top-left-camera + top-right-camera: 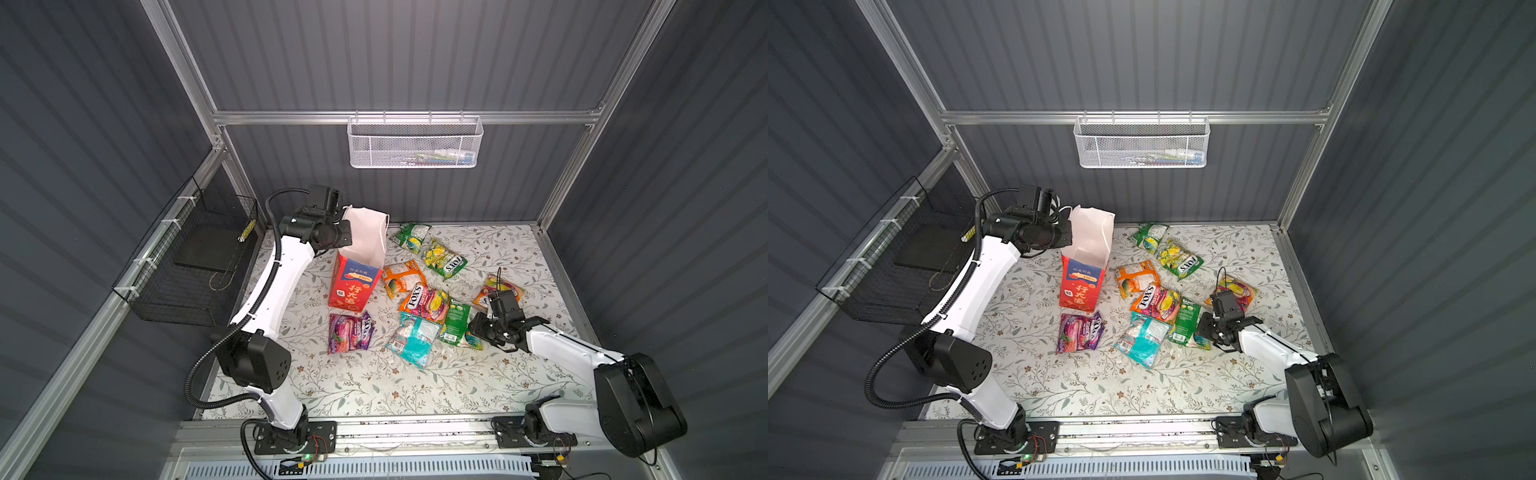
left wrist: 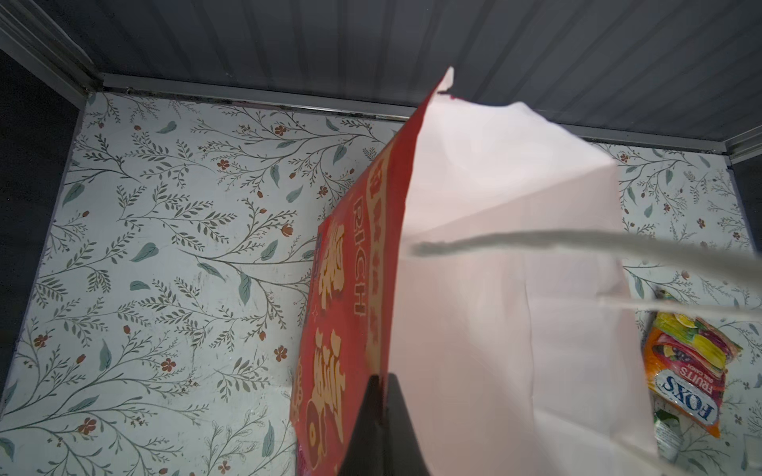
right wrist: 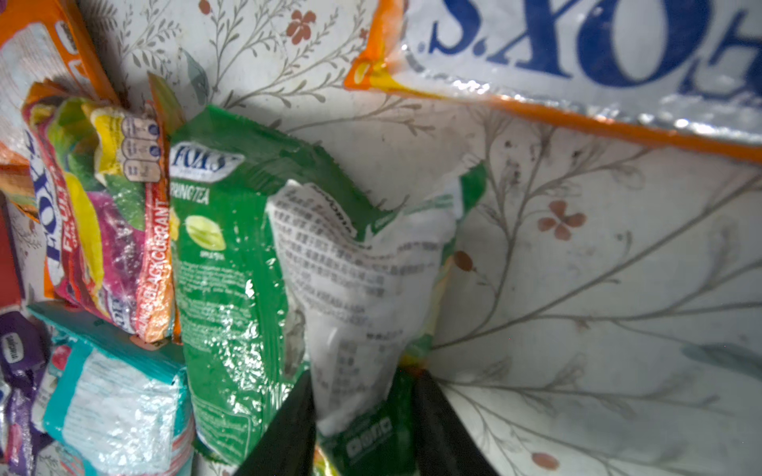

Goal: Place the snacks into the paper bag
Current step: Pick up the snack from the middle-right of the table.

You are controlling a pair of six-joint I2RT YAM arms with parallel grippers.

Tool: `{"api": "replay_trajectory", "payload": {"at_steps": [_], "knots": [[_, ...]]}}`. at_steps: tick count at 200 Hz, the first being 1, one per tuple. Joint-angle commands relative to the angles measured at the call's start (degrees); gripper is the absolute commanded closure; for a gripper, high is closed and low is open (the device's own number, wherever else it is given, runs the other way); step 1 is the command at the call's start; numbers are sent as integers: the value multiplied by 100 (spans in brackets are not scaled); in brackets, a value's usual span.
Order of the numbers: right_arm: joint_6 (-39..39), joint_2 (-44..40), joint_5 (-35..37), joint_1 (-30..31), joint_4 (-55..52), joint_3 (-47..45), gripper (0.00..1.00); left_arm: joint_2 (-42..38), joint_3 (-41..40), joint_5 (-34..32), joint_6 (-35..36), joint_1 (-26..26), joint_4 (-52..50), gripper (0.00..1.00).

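Out past the paper bag (image 1: 355, 286), on the side away from the left arm, the snacks lie scattered on the floral tabletop (image 1: 374, 386). The one in play is the green packet (image 3: 231, 268), well apart from the bag, with the red fruit packet (image 1: 426, 301) and the teal packet (image 1: 413, 338) lying between.

Look at that film: glossy, crinkled, puckering where it's squeezed. I'd call it light and floppy, slick on its flat faces, with loose sweets inside that will slump to the low end once it hangs. Nothing fragile, but a flat face could slide out of a pinch, so the crimped end is the place to take it. That's just where the right gripper (image 3: 363, 383) sits, one finger on each face of the packet's end, jaws narrow, film bunched between them. That reads as a grip, though the packet seems to lie on the table, not lifted. The fruit packet touches its long edge and may drag along, I reckon.

At the bag itself, the left gripper (image 2: 381, 379) is clamped tight on the rim, one finger on the red outside and one on the white inside, holding the bag standing with its mouth open. It's thin paper, stiff only along its folds, and a hard knock would likely tip or crease it. A white cord handle (image 2: 536, 241) runs across the white inside. The purple packet (image 1: 351, 332) lies just beside the bag's base.
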Motion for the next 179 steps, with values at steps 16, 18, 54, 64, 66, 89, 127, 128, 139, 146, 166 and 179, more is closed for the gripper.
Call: {"api": "replay_trajectory", "payload": {"at_steps": [16, 18, 54, 64, 66, 89, 127, 128, 139, 146, 166, 179], "knots": [[-30, -47, -163, 32, 59, -10, 84, -243, -129, 279, -25, -12, 204, 100], [-27, -66, -161, 32, 62, -23, 85, -250, -137, 283, -25, -9, 210, 100], [30, -642, -314, 32, -51, -60, 100, -349, -207, 261, -38, -15, 242, 100], [45, -851, -347, 32, -154, -37, 100, -368, -216, 200, -35, -9, 241, 100], [45, -889, -352, 32, -178, -27, 100, -369, -214, 186, -34, -8, 241, 100], [10, -1476, -481, 32, -452, 32, 100, -356, -245, 58, -25, -8, 270, 100], [-30, -2541, -505, 32, -1118, 195, 100, -305, -232, 201, -70, -7, 249, 100], [-32, -2570, -508, 32, -1137, 204, 100, -311, -234, 207, -70, -8, 250, 100], [-34, -2871, -539, 30, -1408, 350, 100, -325, -230, 215, -73, -8, 259, 100], [-30, -3051, -539, 41, -1542, 474, 100, -325, -235, 174, -74, -8, 257, 100], [-109, -3415, -485, 104, -1897, 947, 100, -334, -245, 125, -70, -8, 251, 100], [-221, -3462, -429, 209, -2091, 1301, 100, -329, -253, 171, -75, -8, 265, 100]]}}
